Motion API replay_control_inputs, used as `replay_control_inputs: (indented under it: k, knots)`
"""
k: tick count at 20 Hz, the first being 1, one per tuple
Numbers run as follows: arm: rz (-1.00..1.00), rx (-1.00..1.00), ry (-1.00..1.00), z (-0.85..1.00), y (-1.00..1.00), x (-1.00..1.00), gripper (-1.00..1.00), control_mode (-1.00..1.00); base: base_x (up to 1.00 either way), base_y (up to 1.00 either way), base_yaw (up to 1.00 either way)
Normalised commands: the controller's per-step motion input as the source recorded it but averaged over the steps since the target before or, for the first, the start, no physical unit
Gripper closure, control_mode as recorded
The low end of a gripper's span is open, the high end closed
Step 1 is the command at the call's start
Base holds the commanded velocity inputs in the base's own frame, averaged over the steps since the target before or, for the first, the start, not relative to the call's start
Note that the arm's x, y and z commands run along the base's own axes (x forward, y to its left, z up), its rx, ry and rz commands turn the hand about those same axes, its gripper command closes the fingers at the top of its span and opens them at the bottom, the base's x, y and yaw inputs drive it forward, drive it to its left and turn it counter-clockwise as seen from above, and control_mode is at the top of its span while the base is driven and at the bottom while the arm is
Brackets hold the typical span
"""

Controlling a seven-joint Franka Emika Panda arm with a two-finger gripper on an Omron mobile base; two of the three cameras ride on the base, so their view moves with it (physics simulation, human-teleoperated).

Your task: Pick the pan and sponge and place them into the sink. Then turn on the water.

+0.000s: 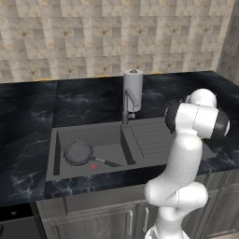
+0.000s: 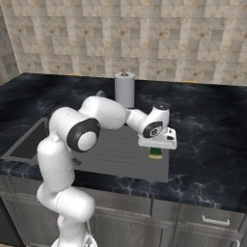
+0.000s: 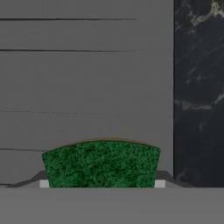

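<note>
Illumination is even and diffuse across all three rendered views; no single light source can be identified. The tiled wall (image 1: 116,37) reads bright, while the black marble counter (image 1: 28,116) is dark with faint pale veining and no glare. Soft shading darkens the inner walls of the sink (image 1: 86,140). The arm (image 2: 91,125) shows mild highlights on its white shells and casts only weak shadow. Resolution is low, with soft edges throughout. In the hand view the sponge (image 3: 101,164) shows coarse speckle.
</note>
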Motion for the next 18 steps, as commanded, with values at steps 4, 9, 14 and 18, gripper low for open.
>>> replay_control_inputs:
  k: [4,9,14,18]
  knots:
    - [0.0,0.0,0.0,0.36,0.57,-0.28,1.0,-1.0,0.0,0.0,0.0]
    - [0.0,0.0,0.0,0.22,0.57,-0.3,1.0,-1.0,0.0,0.0,0.0]
    - [0.0,0.0,0.0,0.19,0.62,-0.46,1.0,-1.0,0.0,0.0,0.0]
    - [0.0,0.0,0.0,0.14,0.53,-0.55,1.0,-1.0,0.0,0.0,0.0]
